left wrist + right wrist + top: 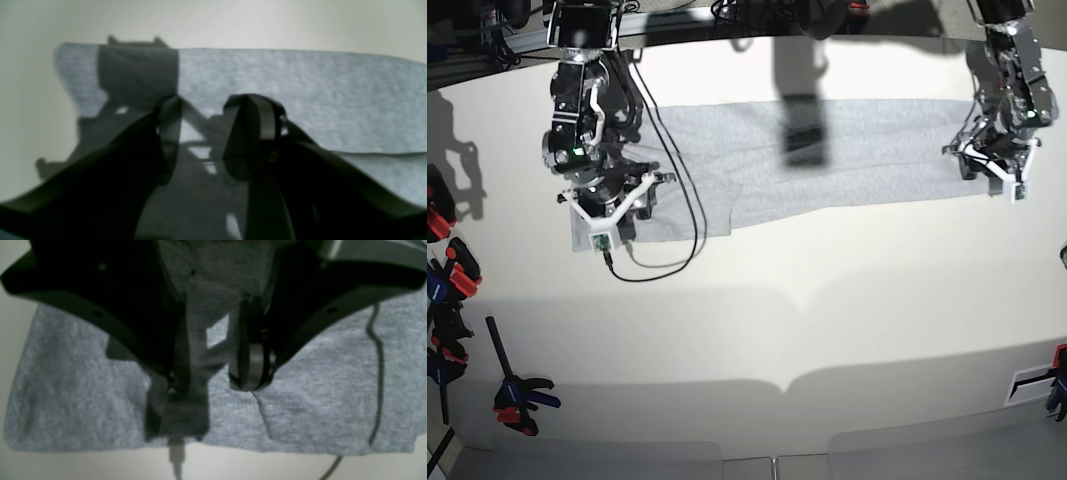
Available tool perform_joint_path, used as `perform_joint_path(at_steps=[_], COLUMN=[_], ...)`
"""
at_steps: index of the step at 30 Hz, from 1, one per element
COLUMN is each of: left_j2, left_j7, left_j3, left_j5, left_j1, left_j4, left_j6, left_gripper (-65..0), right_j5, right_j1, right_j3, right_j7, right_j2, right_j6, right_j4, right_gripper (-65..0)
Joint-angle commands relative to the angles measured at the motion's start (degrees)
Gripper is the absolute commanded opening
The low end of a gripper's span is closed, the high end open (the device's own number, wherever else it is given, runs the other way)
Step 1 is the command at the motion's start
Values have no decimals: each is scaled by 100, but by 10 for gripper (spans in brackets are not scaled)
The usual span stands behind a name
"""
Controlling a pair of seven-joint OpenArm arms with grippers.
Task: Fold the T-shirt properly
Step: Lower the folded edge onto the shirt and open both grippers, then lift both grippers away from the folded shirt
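The T-shirt (877,150) lies on the white table as a long light-grey strip, plain side up, with no lettering showing. My right gripper (612,208) stands over its left end, near the shoulder and sleeve. In the right wrist view the right gripper (215,386) is open, with flat T-shirt (83,390) fabric showing in the gap between its fingers. My left gripper (993,165) is at the strip's right end. The left wrist view shows the left gripper (210,106) open too, low over the T-shirt (300,83) near a folded edge, holding nothing.
A black cable (667,262) loops from the right arm above the shirt's left end and back to the right wrist. Orange and blue clamps (447,270) and another clamp (519,392) sit along the left edge. One more clamp (1057,385) is at the right edge.
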Motion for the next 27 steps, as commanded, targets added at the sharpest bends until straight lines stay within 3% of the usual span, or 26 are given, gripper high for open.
perform_joint_path(at_steps=[1, 5, 9, 12, 14, 17, 21, 27], left_j2=[-232, -581, -938, -1207, -1410, -1665, -1773, -1753], left_j7=[-55, 826, 1134, 1084, 1088, 1198, 1327, 1176], left_j3=[-39, -39, -39, -39, -39, -39, -39, -42], left_j5=[-39, -37, -66, -463, -981, -1945, -2850, -2511], left_j1=[-116, -313, -407, -404, -404, -402, -404, -404], left_j4=[90, 90, 90, 79, 72, 72, 72, -258], left_j6=[63, 63, 63, 59, -39, -463, -868, -876], left_gripper=[-345, -201, -204, -204, -204, -204, -204, -204], right_j5=[70, 195, 197, 195, 195, 195, 234, 1027], right_j1=[114, 111, 101, -13, -212, -640, -1375, -2599], right_j3=[22, 22, 22, 22, 22, 22, 72, 573], right_j7=[125, -98, -485, -695, -695, -671, -503, -645], right_j2=[48, 48, 46, 48, 48, 48, 46, 48], right_j6=[109, 173, 225, 610, 739, 734, 730, 898], right_j4=[245, 848, 1519, 2035, 2387, 2889, 3486, 3982], right_gripper=[-414, -414, -414, -414, -414, -414, -414, -414])
